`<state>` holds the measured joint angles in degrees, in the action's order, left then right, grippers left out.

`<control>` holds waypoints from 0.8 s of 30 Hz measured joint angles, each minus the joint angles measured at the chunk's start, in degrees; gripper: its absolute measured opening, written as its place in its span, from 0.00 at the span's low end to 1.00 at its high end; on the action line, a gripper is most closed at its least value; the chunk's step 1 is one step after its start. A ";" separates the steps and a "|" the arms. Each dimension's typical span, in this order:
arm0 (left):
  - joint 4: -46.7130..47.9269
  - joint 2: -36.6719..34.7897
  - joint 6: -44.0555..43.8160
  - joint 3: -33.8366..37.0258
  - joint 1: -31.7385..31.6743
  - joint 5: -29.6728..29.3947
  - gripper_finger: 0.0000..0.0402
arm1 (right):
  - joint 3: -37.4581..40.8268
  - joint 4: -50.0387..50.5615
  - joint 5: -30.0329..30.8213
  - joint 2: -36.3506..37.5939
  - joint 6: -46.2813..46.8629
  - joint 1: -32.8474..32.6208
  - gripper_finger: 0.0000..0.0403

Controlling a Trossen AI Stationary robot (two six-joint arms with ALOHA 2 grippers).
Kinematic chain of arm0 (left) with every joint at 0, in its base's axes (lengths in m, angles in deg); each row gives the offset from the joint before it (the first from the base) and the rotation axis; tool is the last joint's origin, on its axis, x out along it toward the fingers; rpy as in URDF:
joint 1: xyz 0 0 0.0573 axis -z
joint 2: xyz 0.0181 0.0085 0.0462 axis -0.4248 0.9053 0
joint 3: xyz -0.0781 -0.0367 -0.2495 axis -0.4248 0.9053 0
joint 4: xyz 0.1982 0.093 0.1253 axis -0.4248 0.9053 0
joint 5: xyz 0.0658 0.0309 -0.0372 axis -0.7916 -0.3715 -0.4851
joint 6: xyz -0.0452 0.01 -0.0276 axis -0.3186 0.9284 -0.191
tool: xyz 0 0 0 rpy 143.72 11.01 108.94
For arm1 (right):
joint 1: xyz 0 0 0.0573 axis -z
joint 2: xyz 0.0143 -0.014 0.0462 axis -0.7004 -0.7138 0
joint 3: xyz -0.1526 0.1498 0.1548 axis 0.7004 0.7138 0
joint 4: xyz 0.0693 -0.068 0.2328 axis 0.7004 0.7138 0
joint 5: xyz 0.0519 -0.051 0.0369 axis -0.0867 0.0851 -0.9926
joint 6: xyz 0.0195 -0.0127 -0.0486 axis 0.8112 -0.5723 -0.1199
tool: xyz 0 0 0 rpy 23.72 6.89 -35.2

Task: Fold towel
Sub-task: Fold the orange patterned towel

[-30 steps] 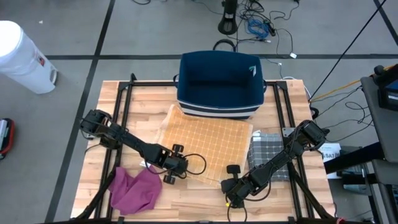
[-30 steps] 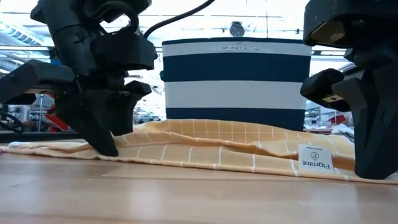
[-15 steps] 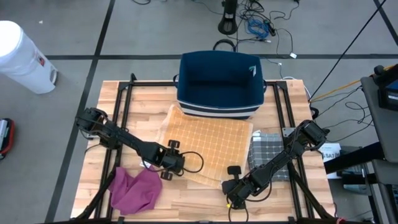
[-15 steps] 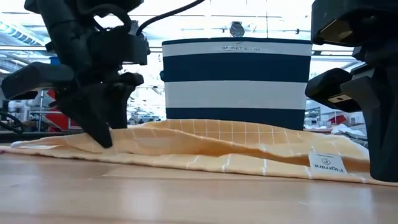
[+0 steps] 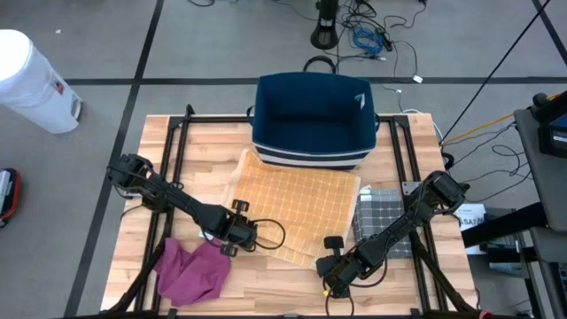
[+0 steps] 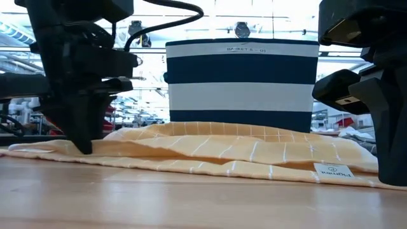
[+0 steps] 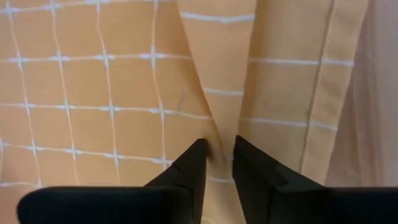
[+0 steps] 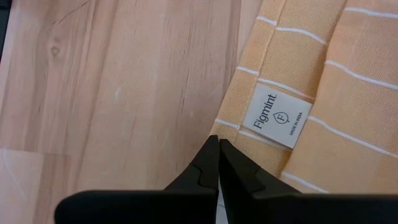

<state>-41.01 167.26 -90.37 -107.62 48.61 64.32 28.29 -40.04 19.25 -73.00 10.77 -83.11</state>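
Note:
An orange towel (image 5: pixel 297 204) with a white grid lies spread and rumpled on the wooden table in front of a navy basket (image 5: pixel 314 120). Its far edge reaches the basket's foot. My left gripper (image 5: pixel 232 232) stands over the towel's near-left part and is closing on a ridge of cloth (image 7: pixel 219 124). My right gripper (image 5: pixel 330 259) is at the towel's near-right corner, beside the white Figmint label (image 8: pixel 277 115), with its fingers shut. In the low view the towel (image 6: pixel 222 152) lies in low waves between the left gripper (image 6: pixel 81 149) and the right gripper (image 6: pixel 386 181). My left gripper is closing on a raised fold of the towel (image 7: pixel 217 134) between its two fingers (image 7: pixel 196 158), coming from above and pointing down. The fold runs on away from the fingertips. The cloth around it lies on the table. My right gripper meets the towel's hem (image 8: pixel 235 132) at the near-right corner beside the label, from above with shut fingertips (image 8: pixel 211 149). How much cloth lies between them does not show. The corner lies low on the table.
A magenta cloth (image 5: pixel 190 270) lies bunched near the table's near-left corner, close to the left gripper. A grey checked cloth (image 5: pixel 381 213) lies right of the towel. The basket stands at the far middle. Bare wood (image 8: pixel 112 93) shows along the near edge.
My left gripper has moved toward the table's left edge. The label corner at the right gripper has sunk from standing up to lying flat. The right gripper has stayed in place.

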 joint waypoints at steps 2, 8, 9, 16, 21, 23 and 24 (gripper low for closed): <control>0.54 0.00 -0.06 -0.02 0.54 0.00 0.19 | 0.00 0.00 0.00 0.00 -0.14 0.00 0.00; 6.97 0.00 -0.23 -2.30 1.37 -0.20 0.12 | 0.00 0.00 -0.12 0.00 -0.16 0.02 0.00; 8.45 0.00 -0.23 -2.90 1.64 -0.55 0.11 | 0.00 0.00 -0.25 0.00 -0.16 0.02 0.00; 12.12 -0.04 -0.14 -6.01 4.04 0.10 0.03 | 0.00 0.00 -0.59 0.00 -0.14 0.04 0.00; 14.47 -0.04 -0.86 -6.10 5.31 0.79 0.02 | 0.00 0.04 -0.65 0.00 -0.16 0.04 0.00; 16.02 -0.04 -1.67 -6.10 5.72 0.76 0.01 | 0.00 0.12 -0.73 0.00 -0.11 0.04 0.00; 17.01 -0.04 -1.97 -6.10 5.90 0.76 0.01 | 0.00 0.16 -0.86 0.00 -0.07 0.07 0.00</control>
<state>-24.01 167.21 -92.35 -113.72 54.51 65.09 28.29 -39.88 18.39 -73.00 10.70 -83.04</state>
